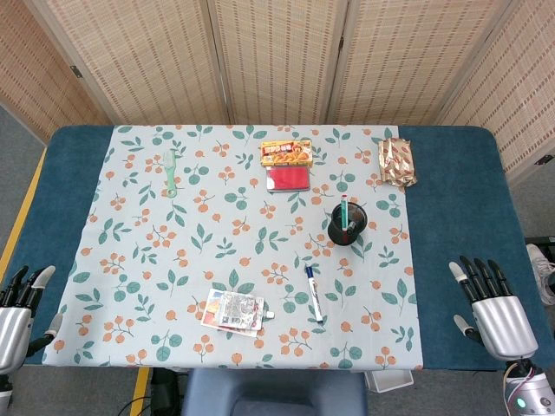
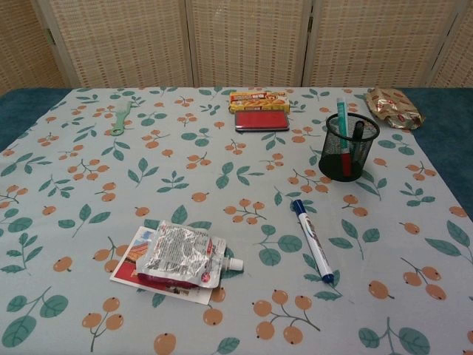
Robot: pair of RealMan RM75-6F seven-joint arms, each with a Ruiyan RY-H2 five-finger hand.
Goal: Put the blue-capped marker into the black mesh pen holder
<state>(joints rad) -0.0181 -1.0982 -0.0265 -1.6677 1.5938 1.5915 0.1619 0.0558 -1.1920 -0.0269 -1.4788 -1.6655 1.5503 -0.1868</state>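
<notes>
My left hand (image 1: 17,316) sits at the near left edge of the table (image 1: 468,199), off the floral cloth (image 1: 234,251), fingers spread and pointing up, holding nothing. My right hand (image 1: 494,316) sits at the near right edge, on the blue table covering beyond the cloth, fingers likewise apart and holding nothing. Neither hand appears in the chest view. Landmark for this entry: the black mesh pen holder (image 2: 352,146), upright on the right half of the cloth. It already contains pens: a teal-capped one standing tallest, and a dark one with a red one beside it. The blue-capped marker (image 2: 311,239) lies flat on the cloth nearer to me than the holder and slightly to its left, apart from it, not touching; the blue cap end points toward the holder, the rear end toward me. Both hands are well apart from the marker and from the holder. A silver spouted pouch (image 2: 185,255) lies on a flat printed packet (image 2: 159,277) well to the left of the holder, near my edge of the cloth. Beyond the holder and to its left are a red flat case (image 2: 261,120) and, just behind it, a yellow snack box (image 2: 259,99). A crinkled gold snack packet (image 2: 395,106) lies beyond the holder to the right, at the cloth's edge. A green comb-like tool (image 2: 120,118) lies far left of the holder, toward the back of the cloth.
</notes>
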